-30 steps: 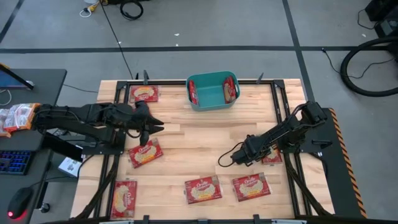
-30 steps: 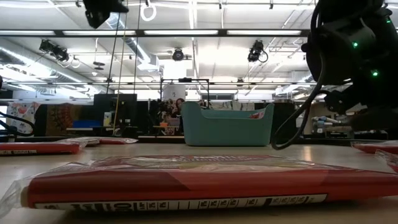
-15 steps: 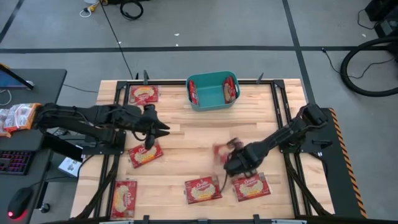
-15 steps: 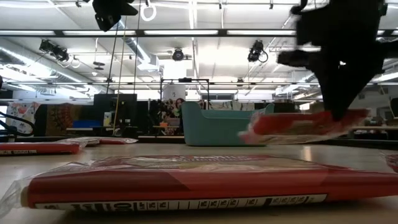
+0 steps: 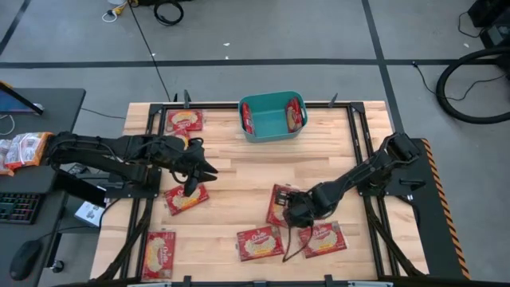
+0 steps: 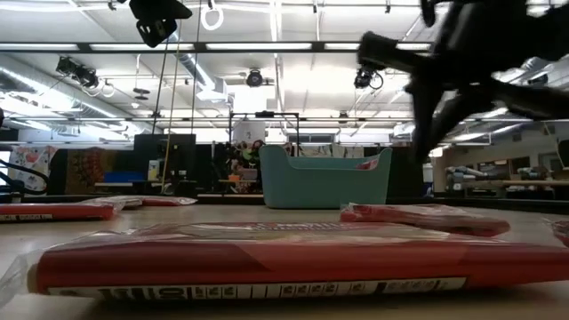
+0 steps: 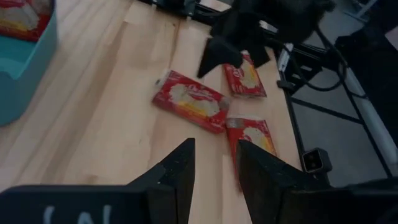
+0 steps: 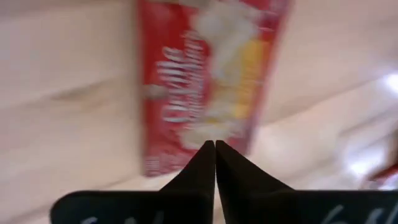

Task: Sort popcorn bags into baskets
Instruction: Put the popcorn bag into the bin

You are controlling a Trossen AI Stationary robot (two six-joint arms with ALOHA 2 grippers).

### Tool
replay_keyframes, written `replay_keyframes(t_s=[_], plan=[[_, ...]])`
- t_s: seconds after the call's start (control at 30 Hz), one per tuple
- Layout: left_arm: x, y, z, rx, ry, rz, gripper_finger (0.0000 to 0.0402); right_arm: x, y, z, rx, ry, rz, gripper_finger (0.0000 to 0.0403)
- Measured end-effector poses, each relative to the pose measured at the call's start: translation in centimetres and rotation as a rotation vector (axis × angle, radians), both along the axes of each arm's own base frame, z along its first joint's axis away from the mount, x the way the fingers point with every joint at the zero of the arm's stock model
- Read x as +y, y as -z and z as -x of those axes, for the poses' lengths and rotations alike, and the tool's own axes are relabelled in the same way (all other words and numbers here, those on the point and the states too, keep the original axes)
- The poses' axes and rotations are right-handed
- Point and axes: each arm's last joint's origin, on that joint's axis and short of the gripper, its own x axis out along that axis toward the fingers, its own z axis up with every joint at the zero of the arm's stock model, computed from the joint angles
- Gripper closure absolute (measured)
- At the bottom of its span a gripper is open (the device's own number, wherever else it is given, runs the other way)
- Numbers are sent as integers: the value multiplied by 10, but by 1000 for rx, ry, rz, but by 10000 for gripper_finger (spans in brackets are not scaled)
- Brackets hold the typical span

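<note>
Red popcorn bags with cream panels lie flat on the wooden table. One bag [image 5: 279, 204] [image 6: 425, 216] [image 8: 205, 81] lies just beside my right gripper [image 5: 293, 210] [image 8: 215, 146], which hangs shut a little above it in the low view. My left gripper [image 5: 204, 169] [image 7: 214, 168] is open above the table's left half, over bare wood next to another bag [image 5: 186, 196]. The teal basket [image 5: 272, 117] [image 6: 324, 178] stands at the far edge with two bags [image 5: 249, 118] [image 5: 296, 114] on edge inside, leaning against its side walls.
More bags lie near the far left corner [image 5: 185, 120], at the near left [image 5: 159, 253] and along the near edge [image 5: 260, 243] [image 5: 321, 237]. Paler orange-and-white packets [image 5: 20, 150] sit off the table on the left. Bare wood lies in the middle, between basket and bags.
My right gripper carried a bag from the table's right side toward the middle, in the air half a second ago. The bag now lies flat on the wood and the gripper stands above it. My left gripper drifted slightly toward the table's right.
</note>
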Motion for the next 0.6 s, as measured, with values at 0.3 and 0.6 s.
replay_keyframes(t_s=[0.3,0.6], plan=[[6,4,2,49,-16,-32,280,-35,-3,-20,-36,-2,3,389],[27,6,2,62,-131,-23,280,-34,-5,-24,-141,1237,-817,375]])
